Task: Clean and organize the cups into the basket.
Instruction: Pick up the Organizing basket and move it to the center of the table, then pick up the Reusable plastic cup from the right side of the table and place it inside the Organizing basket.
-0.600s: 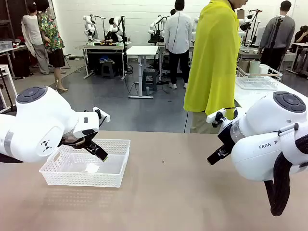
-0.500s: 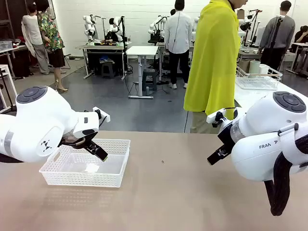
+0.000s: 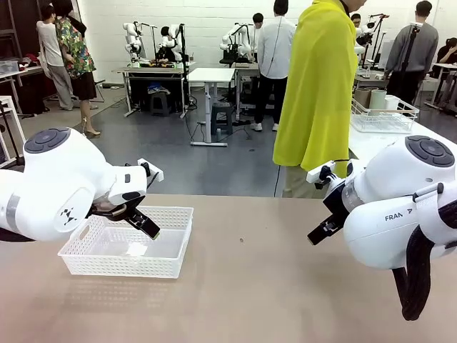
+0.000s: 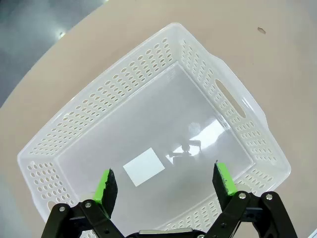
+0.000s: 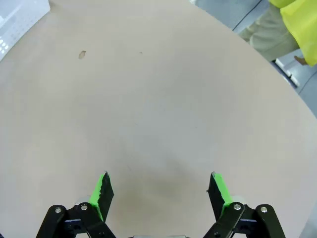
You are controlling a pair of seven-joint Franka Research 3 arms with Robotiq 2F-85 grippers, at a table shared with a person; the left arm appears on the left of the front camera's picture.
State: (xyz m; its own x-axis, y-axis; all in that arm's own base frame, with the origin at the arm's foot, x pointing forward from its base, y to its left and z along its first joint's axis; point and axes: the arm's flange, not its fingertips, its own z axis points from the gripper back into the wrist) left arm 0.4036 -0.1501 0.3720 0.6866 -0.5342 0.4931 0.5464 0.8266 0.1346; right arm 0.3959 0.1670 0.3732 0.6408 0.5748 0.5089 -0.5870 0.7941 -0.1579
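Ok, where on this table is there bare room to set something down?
The wide stretch of table between the basket and the right gripper is bare. The basket's floor is free too, but the open left gripper hangs over it, crowding that way in.

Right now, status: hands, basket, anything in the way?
Left hand open, over basket. Right hand open above table. Basket holds just a white square. Person in yellow at far edge.

The basket point(image 3: 121, 265) point(image 4: 148, 74), shallow, rectangular, white plastic with lattice walls and handle slots, sits upright on the table's point(image 3: 271, 286) left part, a white square patch on its floor.
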